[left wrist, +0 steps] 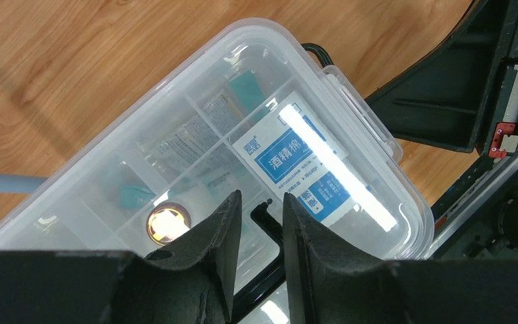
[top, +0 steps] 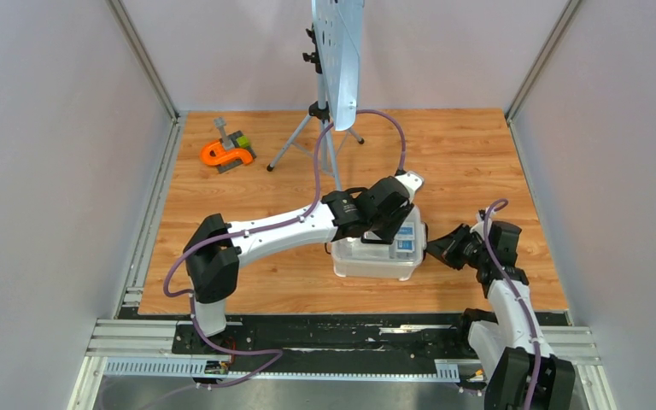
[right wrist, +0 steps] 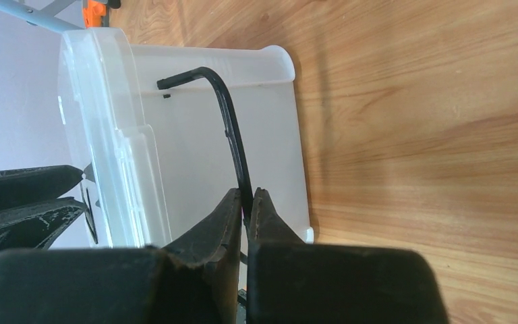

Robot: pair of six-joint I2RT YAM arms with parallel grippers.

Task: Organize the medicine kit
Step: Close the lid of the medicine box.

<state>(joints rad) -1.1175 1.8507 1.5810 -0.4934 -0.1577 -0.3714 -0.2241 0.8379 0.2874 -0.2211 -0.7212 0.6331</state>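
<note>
The medicine kit, a white tub (top: 374, 265) with its clear lid (left wrist: 141, 135) on top, stands on the wooden table. Through the lid I see a divided tray with a blue-and-white packet (left wrist: 303, 162) and teal packets. My left gripper (left wrist: 262, 196) hangs just over the lid, open, its fingers straddling the thin black handle (left wrist: 263, 214) without pinching it. My right gripper (right wrist: 247, 192) is at the tub's right side wall (right wrist: 195, 135), shut on the black wire clip (right wrist: 226, 108). In the top view the left gripper (top: 390, 224) covers part of the lid, and the right gripper (top: 434, 248) touches the tub's right end.
An orange-and-grey tool (top: 226, 154) lies at the far left of the table. A tripod stand (top: 333, 111) with a tilted panel rises behind the tub. Side walls close in the table on the left and right.
</note>
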